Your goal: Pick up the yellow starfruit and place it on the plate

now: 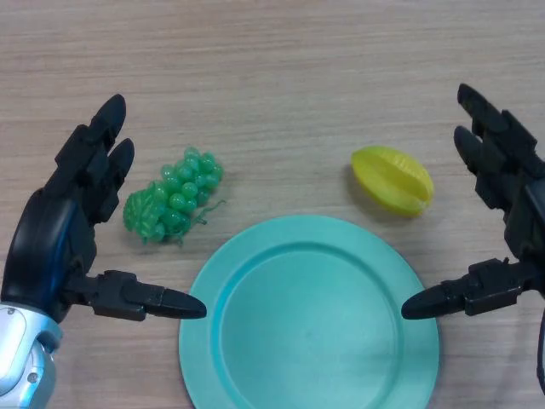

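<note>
My left hand (60,230) and right hand (502,213) hung spread wide, holding nothing. The starfruit (392,180) lay just beyond the plate (255,341); green grapes (174,198) sat near my left hand.

Plain wood-grain tabletop (298,77); setting unclear.

No readable text

We find no words, labels, brands or numbers on anything in view.
</note>
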Tool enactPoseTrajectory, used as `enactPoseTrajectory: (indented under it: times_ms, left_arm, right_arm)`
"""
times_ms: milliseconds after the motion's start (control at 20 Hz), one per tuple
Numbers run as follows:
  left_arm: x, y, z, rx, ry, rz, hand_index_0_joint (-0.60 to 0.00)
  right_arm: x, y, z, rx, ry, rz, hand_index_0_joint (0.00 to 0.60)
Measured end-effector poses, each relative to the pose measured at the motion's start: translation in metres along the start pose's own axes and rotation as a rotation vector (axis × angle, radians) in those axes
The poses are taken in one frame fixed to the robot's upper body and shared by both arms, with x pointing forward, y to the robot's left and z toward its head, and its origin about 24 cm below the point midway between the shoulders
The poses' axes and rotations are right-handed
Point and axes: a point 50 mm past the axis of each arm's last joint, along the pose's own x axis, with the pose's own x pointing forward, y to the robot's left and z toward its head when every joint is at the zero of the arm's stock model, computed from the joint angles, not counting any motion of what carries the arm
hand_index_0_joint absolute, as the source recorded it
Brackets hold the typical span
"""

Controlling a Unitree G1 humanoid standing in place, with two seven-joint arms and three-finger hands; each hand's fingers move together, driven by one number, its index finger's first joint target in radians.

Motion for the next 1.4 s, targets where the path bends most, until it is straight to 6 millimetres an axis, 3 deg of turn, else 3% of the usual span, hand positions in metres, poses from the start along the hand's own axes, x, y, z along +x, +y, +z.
enactPoseTrajectory:
  times_ms: [500,700,950,1400]
  left_arm:
    - [0.004,0.003,0.001,0.02,-0.034,0.008,0.0]
    - [0.005,0.005,0.005,0.029,-0.07,0.029,0.0]
    - [0.004,0.004,0.005,0.063,-0.064,0.029,0.0]
    - [-0.006,0.017,0.01,0.087,-0.074,0.085,0.0]
  right_arm:
    - [0.008,-0.002,-0.003,-0.007,0.006,0.003,0.0]
    - [0.027,-0.009,-0.003,-0.086,-0.039,0.001,0.0]
    - [0.052,-0.019,-0.027,-0.254,0.028,-0.046,0.0]
    - [0.081,-0.022,-0.044,-0.324,0.059,-0.044,0.0]
